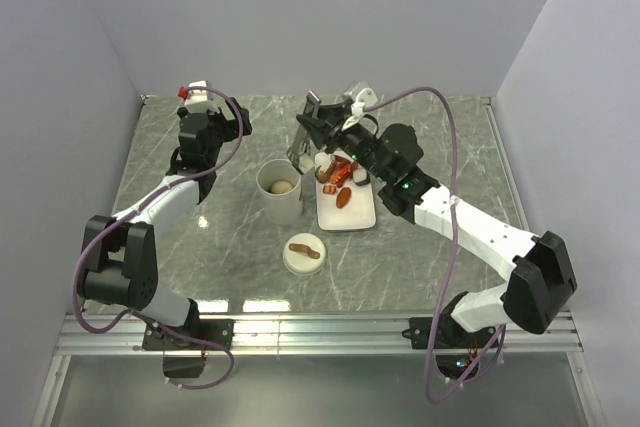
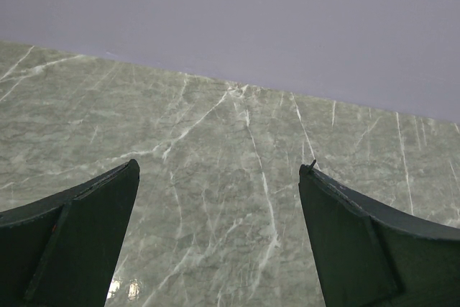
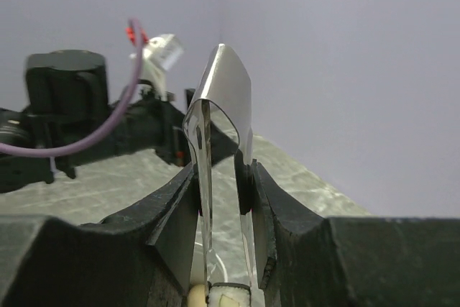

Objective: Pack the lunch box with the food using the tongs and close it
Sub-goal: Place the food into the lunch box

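Right wrist view shows the right gripper (image 3: 223, 177) clamped partway closed on the tongs (image 3: 226, 91), one finger against each thin arm. The joined end stands up towards the camera, and the tips point down onto a white piece of food (image 3: 226, 296) at the bottom edge; whether the tips actually pinch that piece I cannot tell. From above, this gripper hangs over the far end of the plate (image 1: 362, 217), where the rest of the red and white pieces lie. The lunch box (image 1: 282, 205) stands open just beside the plate, on the gripper's left and a little nearer the bases, with a beige ball (image 1: 282, 187) already inside. So the carry would be a short sideways swing to the left with the tongs kept steep. The lid (image 1: 303, 255) lies on the table (image 1: 200, 237) nearer still, strap up. The left gripper (image 2: 219, 167) is spread wide over bare marble, holding nothing, well apart from the lunch box, so the right arm is the nearer one.
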Robot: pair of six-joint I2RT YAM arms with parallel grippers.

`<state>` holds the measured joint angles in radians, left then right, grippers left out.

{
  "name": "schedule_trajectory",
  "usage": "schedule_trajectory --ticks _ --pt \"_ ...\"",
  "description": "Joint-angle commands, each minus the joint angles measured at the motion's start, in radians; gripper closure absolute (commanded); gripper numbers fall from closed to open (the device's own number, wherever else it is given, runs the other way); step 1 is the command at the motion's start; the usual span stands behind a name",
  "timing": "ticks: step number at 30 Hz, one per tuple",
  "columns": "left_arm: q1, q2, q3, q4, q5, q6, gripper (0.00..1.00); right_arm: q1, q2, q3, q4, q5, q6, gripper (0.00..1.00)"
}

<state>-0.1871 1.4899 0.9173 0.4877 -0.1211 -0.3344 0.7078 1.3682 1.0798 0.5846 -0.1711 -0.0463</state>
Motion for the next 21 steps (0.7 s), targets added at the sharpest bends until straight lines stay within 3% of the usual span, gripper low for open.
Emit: schedule_trajectory --ticks 1,9,21 --pt "-0.005 0.006 0.048 0.014 0.000 0.009 0.01 0.024 0.017 0.072 0.080 -0.051 -0.018 0.70" --pt "-0.005 0.006 0.046 0.014 -0.005 0.009 0.01 0.044 0.091 0.143 0.086 -0.122 0.002 0.70" --pt "-0.005 0.012 0.051 0.011 -0.009 0.011 0.01 0.050 0.149 0.201 0.072 -0.153 0.003 0.52"
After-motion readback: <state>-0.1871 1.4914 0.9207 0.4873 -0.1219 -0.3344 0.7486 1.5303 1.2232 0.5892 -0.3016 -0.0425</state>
